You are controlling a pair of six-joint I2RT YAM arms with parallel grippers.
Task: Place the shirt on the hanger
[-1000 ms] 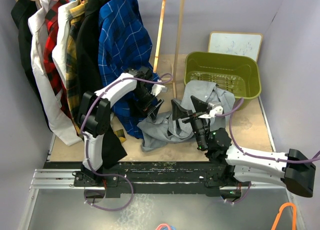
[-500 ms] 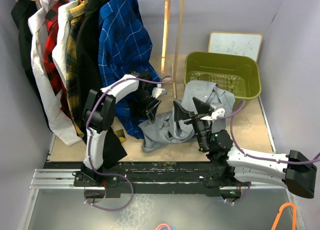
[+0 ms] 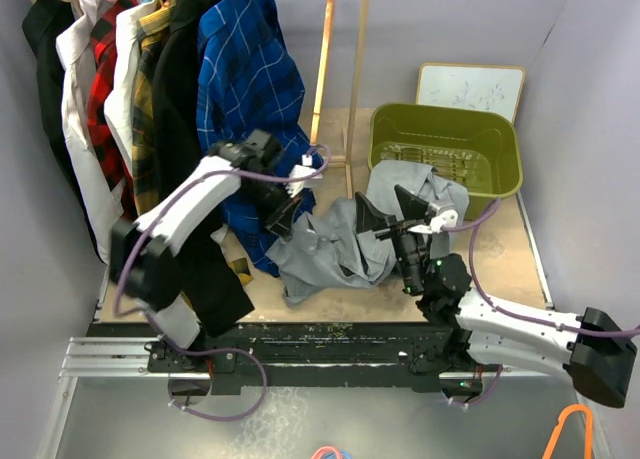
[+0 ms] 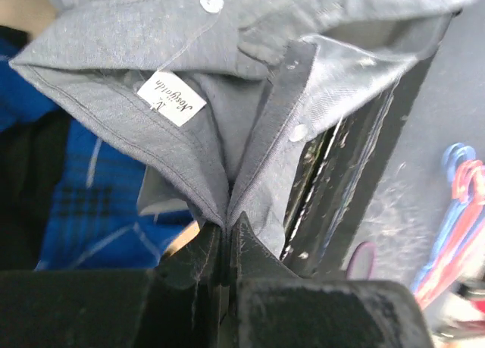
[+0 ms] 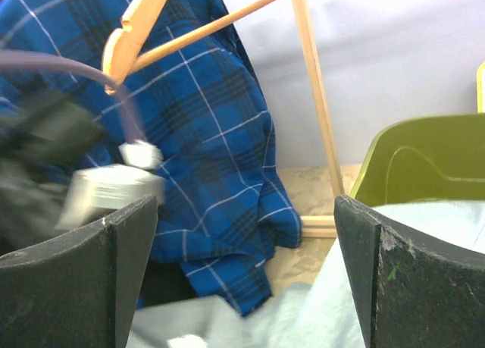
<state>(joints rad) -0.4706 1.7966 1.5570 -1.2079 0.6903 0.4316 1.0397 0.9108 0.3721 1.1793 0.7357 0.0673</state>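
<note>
The light-grey shirt (image 3: 335, 244) lies crumpled on the wooden board, one end draped over the green bin's rim. My left gripper (image 3: 278, 211) is shut on the shirt's collar edge (image 4: 227, 211), and the fabric fans out from the pinched jaws with the neck label (image 4: 170, 98) showing. The tan wooden hanger (image 3: 320, 79) hangs from the rail just right of the blue check shirt, bare; it also shows in the right wrist view as the hanger (image 5: 311, 90). My right gripper (image 3: 392, 209) stands open over the shirt's right half (image 5: 341, 318), nothing between its fingers (image 5: 409, 272).
A green plastic bin (image 3: 450, 149) stands at the back right with a small whiteboard (image 3: 470, 87) behind it. A row of hung clothes (image 3: 130, 99) fills the left, ending in the blue check shirt (image 3: 245, 89) close behind my left gripper.
My left gripper closed on the shirt's collar and the arm swung up and left, drawing the fabric with it. The right gripper edged slightly right and stayed open.
</note>
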